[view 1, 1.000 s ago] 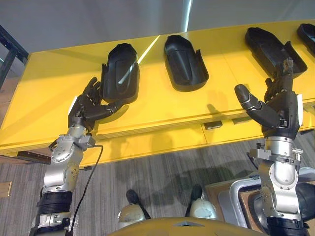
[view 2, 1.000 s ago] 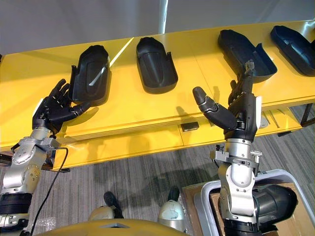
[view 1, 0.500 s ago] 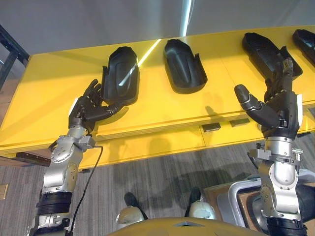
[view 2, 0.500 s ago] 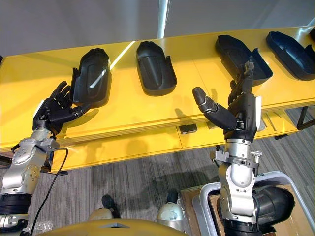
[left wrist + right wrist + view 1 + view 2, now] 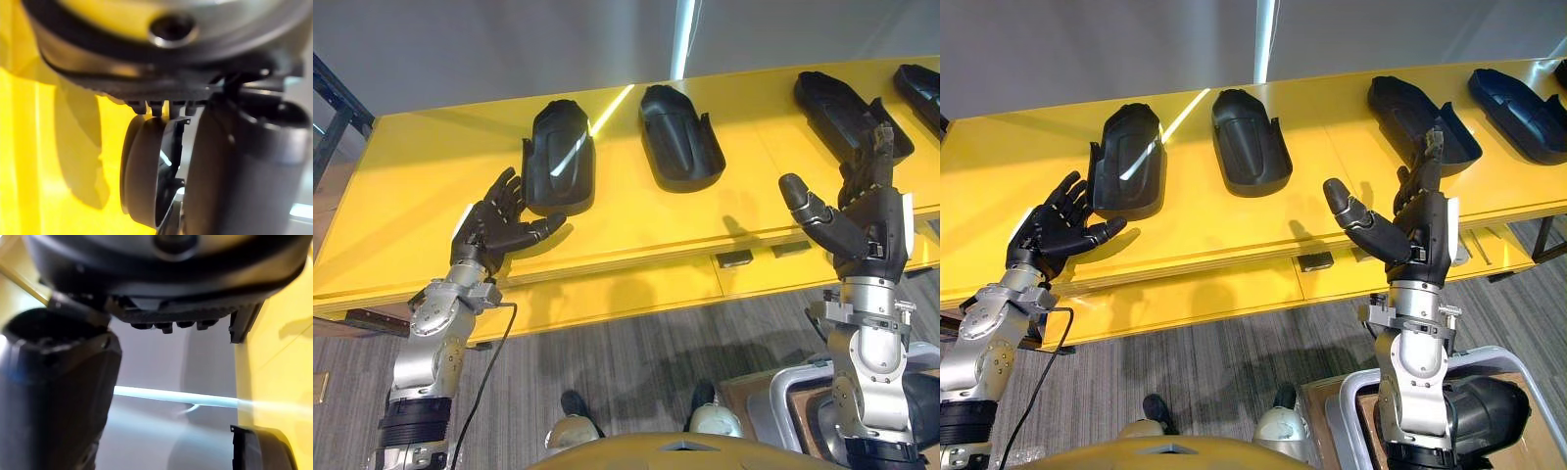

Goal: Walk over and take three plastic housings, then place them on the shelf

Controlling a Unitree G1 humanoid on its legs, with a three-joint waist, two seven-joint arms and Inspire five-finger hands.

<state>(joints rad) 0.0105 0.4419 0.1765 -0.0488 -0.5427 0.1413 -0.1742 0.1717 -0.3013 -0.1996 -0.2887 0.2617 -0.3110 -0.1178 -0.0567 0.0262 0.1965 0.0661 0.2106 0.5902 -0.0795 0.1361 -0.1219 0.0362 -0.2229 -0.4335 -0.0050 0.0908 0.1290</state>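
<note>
Several black plastic housings lie in a row on a long yellow table [image 5: 431,176]. The leftmost housing [image 5: 558,157] lies just beyond my left hand [image 5: 494,225], which is open, fingers spread, right at its near left corner. The left wrist view has this same housing [image 5: 146,171] past the fingers. A second housing [image 5: 680,137] lies in the middle. My right hand [image 5: 862,211] is held up open, palm inward, in front of a third housing [image 5: 837,103]. A fourth housing [image 5: 1518,98] sits at the far right.
The yellow table's front edge [image 5: 626,279] runs across below both hands, with small dark fittings [image 5: 734,258] under it. Grey striped floor lies below. A dark frame [image 5: 337,108] stands at the far left. A grey-rimmed cart with a brown surface [image 5: 793,397] stands at the lower right.
The left hand is still at the leftmost housing, its thumb at the near end, and the housing has shifted slightly right. The camera has shifted slightly. The right hand has stayed put.
</note>
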